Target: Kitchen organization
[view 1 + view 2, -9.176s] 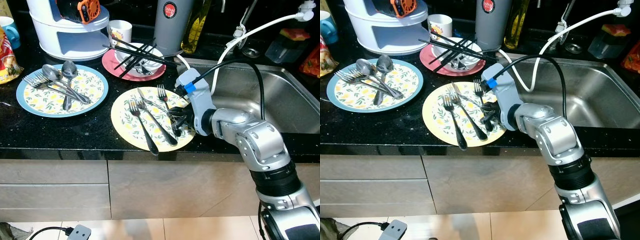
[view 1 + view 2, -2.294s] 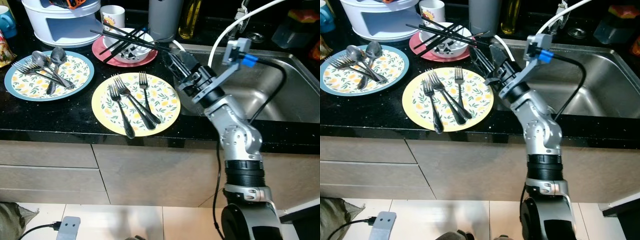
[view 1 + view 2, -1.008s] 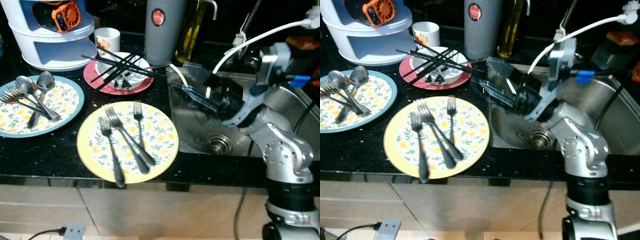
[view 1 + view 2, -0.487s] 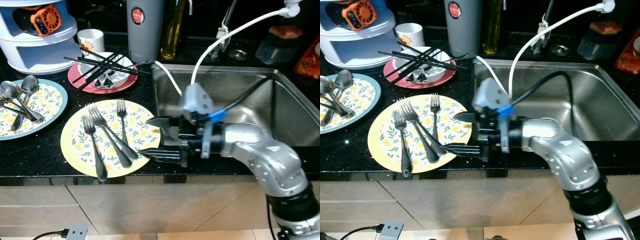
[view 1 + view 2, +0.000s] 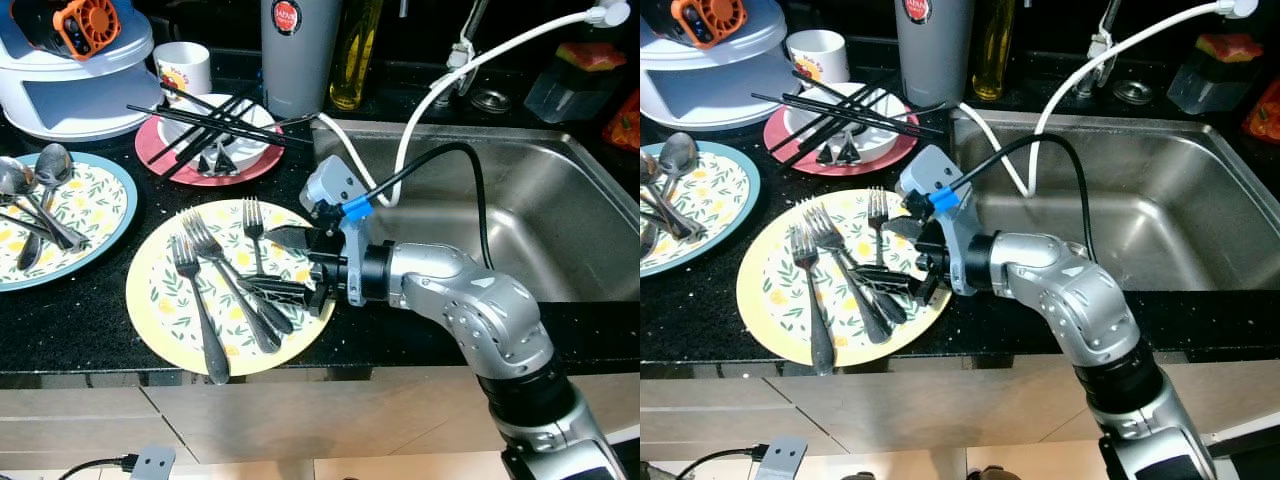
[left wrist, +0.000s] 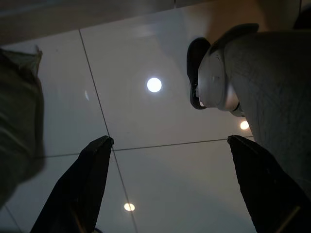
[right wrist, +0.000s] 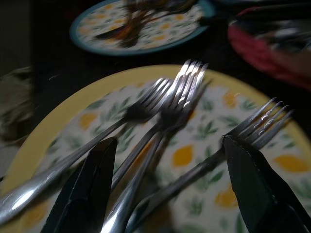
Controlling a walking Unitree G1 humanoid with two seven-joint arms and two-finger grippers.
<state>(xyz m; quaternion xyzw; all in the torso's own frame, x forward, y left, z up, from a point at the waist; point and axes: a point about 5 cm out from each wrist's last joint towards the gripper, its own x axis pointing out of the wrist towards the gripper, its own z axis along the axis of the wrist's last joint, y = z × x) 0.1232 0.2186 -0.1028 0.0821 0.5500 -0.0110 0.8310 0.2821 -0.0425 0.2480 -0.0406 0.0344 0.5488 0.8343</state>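
Landmark: yellow plate, on black counter just beside sink.

- Forks: four on yellow plate, handles toward counter's front edge, tines toward back. Two overlap near plate centre; another fork lies on sink side of the plate.
- Right gripper: low over sink-side half of yellow plate, fingers spread, nothing between them; one finger near sink-side fork's tines, other over the handles. In right wrist view the forks lie between the parted fingers. Contact w/ metal: can't tell.
- Right arm: reaches across sink corner; black cable and white hose loop over it.
- Blue plate: beyond yellow plate, away from sink; holds spoons plus more cutlery.
- Red plate: behind yellow plate, w/ white bowl; black chopsticks lie across bowl.
- Mug, grey canister, oil bottle: back of counter behind red plate.
- White rack: back corner, behind blue plate.
- Left gripper: hangs idle over tiled floor, fingers apart.
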